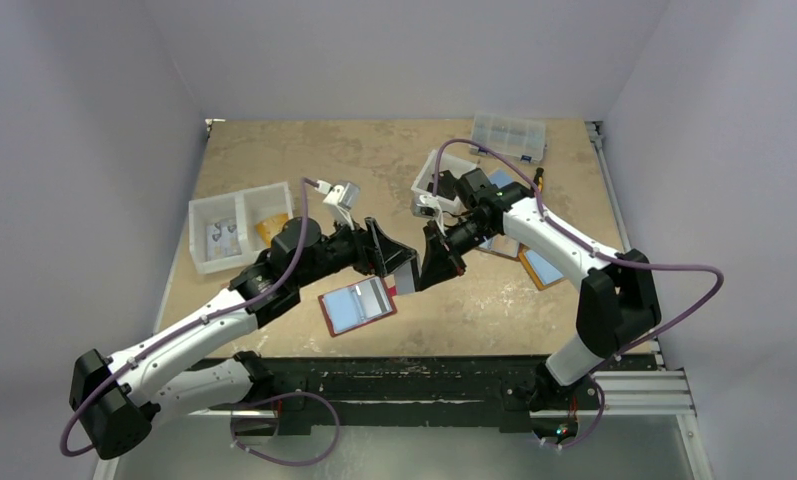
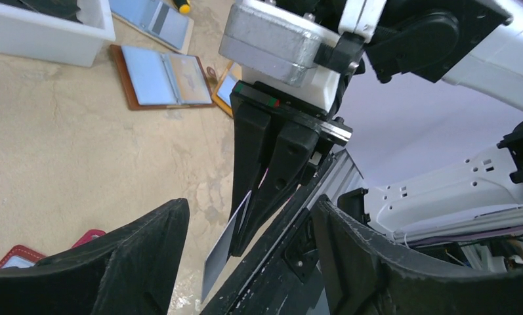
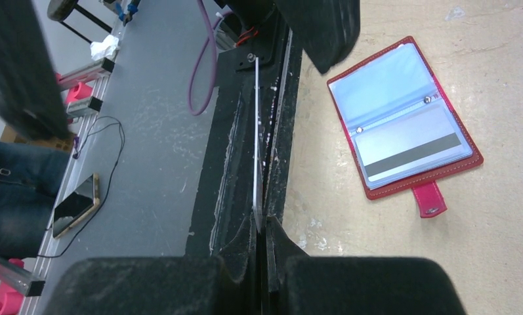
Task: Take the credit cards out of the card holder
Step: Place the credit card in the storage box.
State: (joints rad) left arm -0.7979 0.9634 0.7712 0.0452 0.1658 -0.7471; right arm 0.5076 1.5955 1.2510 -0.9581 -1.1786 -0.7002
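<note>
Your right pincer [image 2: 245,223] is clamped tight on one end of a thin pale grey-white plastic card [image 2: 219,259]. It holds the card on edge in the air, just above and beyond the dark red booklet card holder [image 3: 426,177]. Your left pincer [image 1: 392,258] stands wide, one finger on each side of that card's free end and clear of it.

The holder lies open and flat on the tan counter [image 1: 274,150], strap tab toward the pincers. A pale card with a dark stripe [image 3: 409,134] sits in one clear sleeve.

On the holder's near side the counter soon ends at a black rail [image 1: 424,372]. Bare counter lies to the holder's left and right.

Beyond the holder to the right, an open brown fold-out holder [image 2: 119,75] lies under your right arm, with a white bin [image 2: 42,39] past it. Beyond the holder to the left is a white two-part tray [image 1: 196,238]. Farthest off is a clear lidded box [image 1: 511,135].
</note>
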